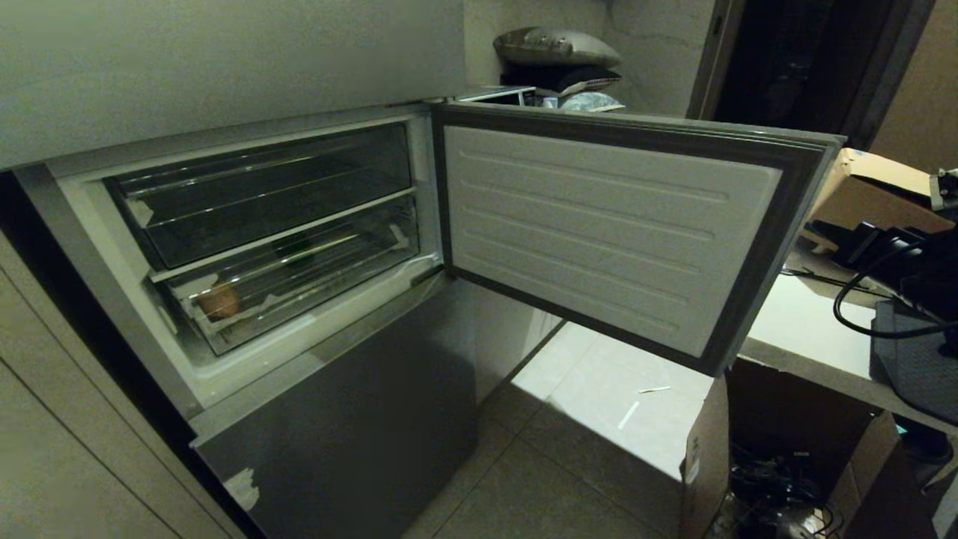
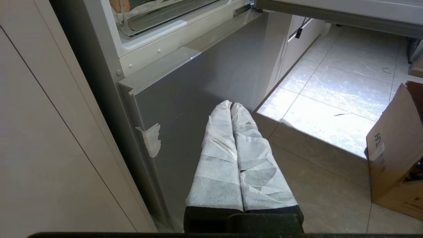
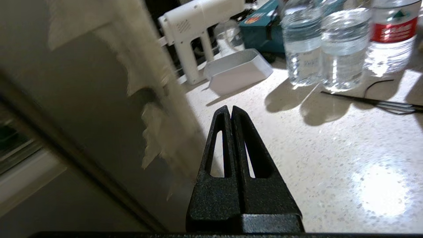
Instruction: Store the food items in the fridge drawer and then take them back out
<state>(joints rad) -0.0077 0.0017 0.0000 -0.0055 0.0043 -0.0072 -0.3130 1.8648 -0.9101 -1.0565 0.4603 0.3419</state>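
Tan-orange oval lump (image 1: 218,300) lying inside clear ribbed plastic fridge drawer (image 1: 299,281), near its left end; likely light, firm, smooth, best pinched across its middle; right gripper (image 3: 230,110) fingers closed, empty.

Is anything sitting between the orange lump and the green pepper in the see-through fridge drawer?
In the head view, a whitish crumpled thing, like a plastic bag, lies in the fridge drawer between the orange lump and the green pepper.
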